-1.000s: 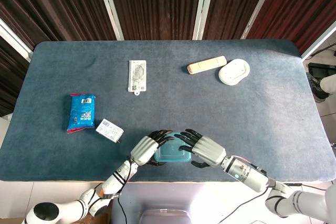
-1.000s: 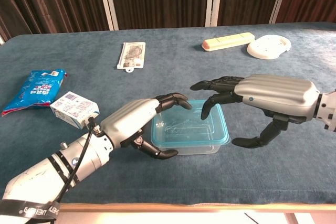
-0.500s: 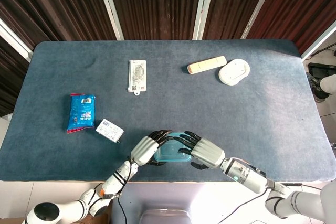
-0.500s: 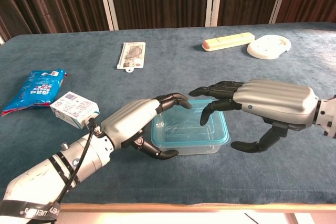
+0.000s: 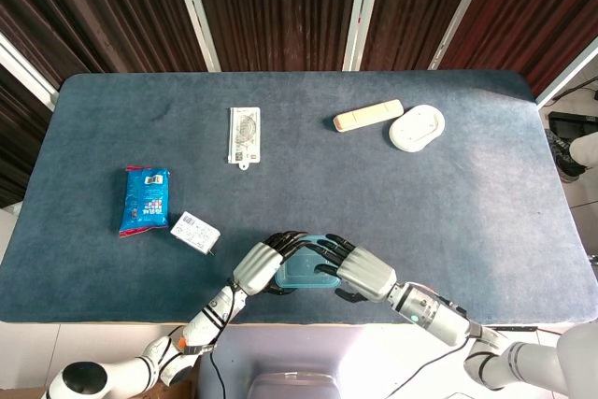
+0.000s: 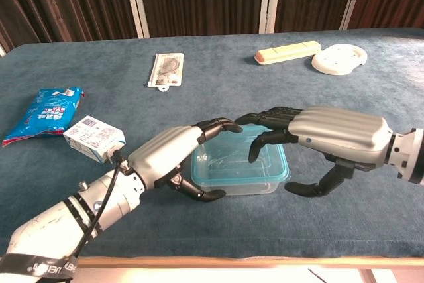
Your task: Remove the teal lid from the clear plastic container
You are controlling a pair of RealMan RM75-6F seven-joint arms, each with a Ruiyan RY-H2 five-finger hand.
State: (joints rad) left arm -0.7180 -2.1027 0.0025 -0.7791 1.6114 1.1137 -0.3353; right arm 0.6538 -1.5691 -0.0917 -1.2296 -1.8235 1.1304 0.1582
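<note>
Right now I see both of my robot hands at the near edge of a dark blue tabletop (image 5: pixel 392 193), meeting over the clear plastic container (image 6: pixel 237 170). That container sits close to the front edge, near the middle, and its teal lid (image 6: pixel 233 162) is on top of it.

My left hand (image 6: pixel 171 156) grips the container's left end: the dark fingers (image 6: pixel 215 124) curl over the far left corner of the lid and the thumb hooks along the near left side. My right hand (image 6: pixel 334 138) reaches in from the right, spread and holding nothing. Its fingers arch above the lid, the tips hanging over its middle and far edge, and I cannot tell whether any tip touches. The thumb points down just off the container's near right corner. In the head view the two hands' fingertips nearly meet above the lid.

Further left on the tabletop lies a blue snack packet (image 5: pixel 144 199), with a small white box (image 5: pixel 195 230) just beside it toward the container. Toward the far side lies a flat white card package (image 5: pixel 244 135). At the far right rests a cream bar-shaped object (image 5: pixel 368 116), and next to it a round white lid-like piece (image 5: pixel 417 127).
</note>
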